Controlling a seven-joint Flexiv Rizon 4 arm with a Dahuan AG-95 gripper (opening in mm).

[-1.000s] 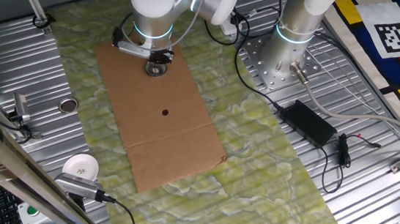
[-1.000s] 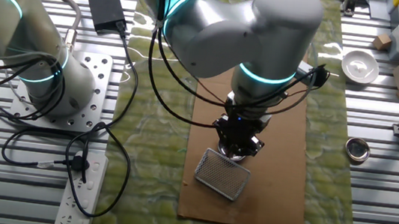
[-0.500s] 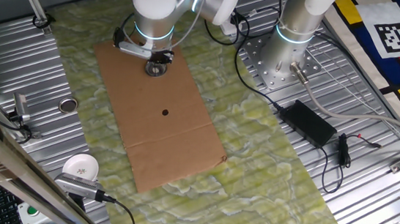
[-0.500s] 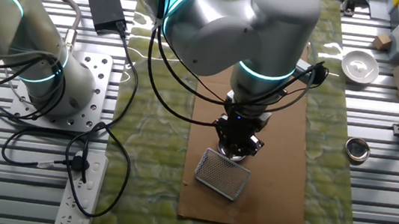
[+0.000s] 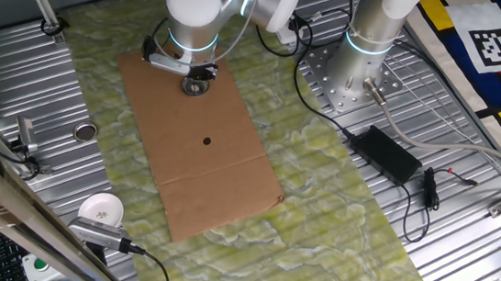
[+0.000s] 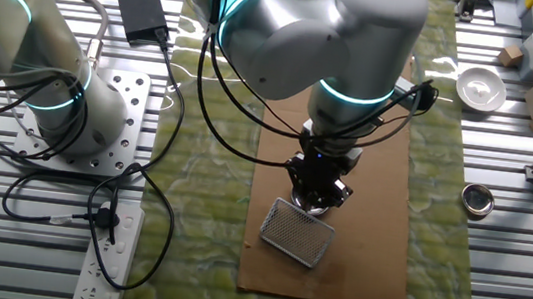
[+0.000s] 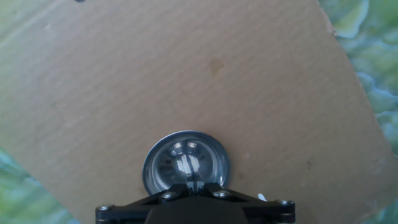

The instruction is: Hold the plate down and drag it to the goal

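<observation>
The plate [image 7: 186, 163] is a small shiny round silver dish with a raised rim, lying on a brown cardboard sheet [image 5: 203, 154] near its far end. My gripper [image 7: 194, 185] is shut, and its joined tips press down on the near part of the dish. In one fixed view the gripper [image 5: 197, 82] stands upright over the plate [image 5: 197, 88]. In the other fixed view the gripper [image 6: 317, 196] hides most of the dish. A small black dot [image 5: 207, 140] marks the cardboard's middle.
A wire mesh rectangle [image 6: 298, 232] lies on the cardboard right beside the gripper. A darker flat metal disc [image 5: 84, 131] and a white shallow dish sit on the ribbed metal table to the left. A black power brick [image 5: 386, 152] and cables lie to the right.
The arm's upper joint has shifted very slightly to the right. The gripper and the plate stay in the same spot on the cardboard.
</observation>
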